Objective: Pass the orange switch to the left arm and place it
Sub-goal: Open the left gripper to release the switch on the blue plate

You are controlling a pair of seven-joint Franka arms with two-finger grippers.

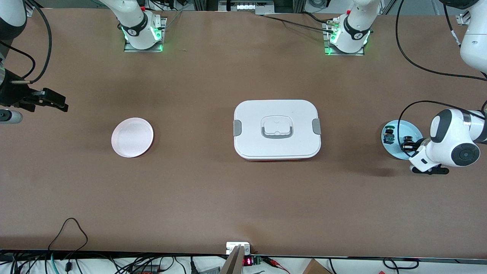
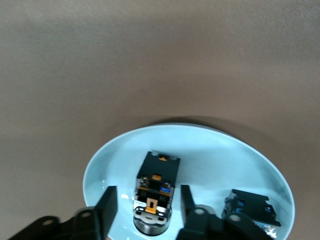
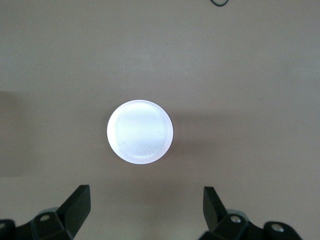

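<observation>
The orange switch (image 2: 155,195) lies in the light blue plate (image 2: 210,155) toward the left arm's end of the table. It is black with orange tabs and a silvery band. My left gripper (image 2: 148,190) is low over the plate, open, with one finger on each side of the switch and a small gap at both. In the front view the left gripper (image 1: 409,144) covers part of the switch (image 1: 408,140). My right gripper (image 1: 61,104) is open and empty, held up high at the right arm's end of the table, and waits; its wrist view also shows it open (image 3: 146,191).
The white box (image 1: 277,129) stands in the middle of the table between the two plates. An empty pink plate (image 1: 132,137) lies toward the right arm's end and shows in the right wrist view (image 3: 140,131). A similar part with a green and blue top (image 1: 389,136) lies in the blue plate (image 1: 412,129).
</observation>
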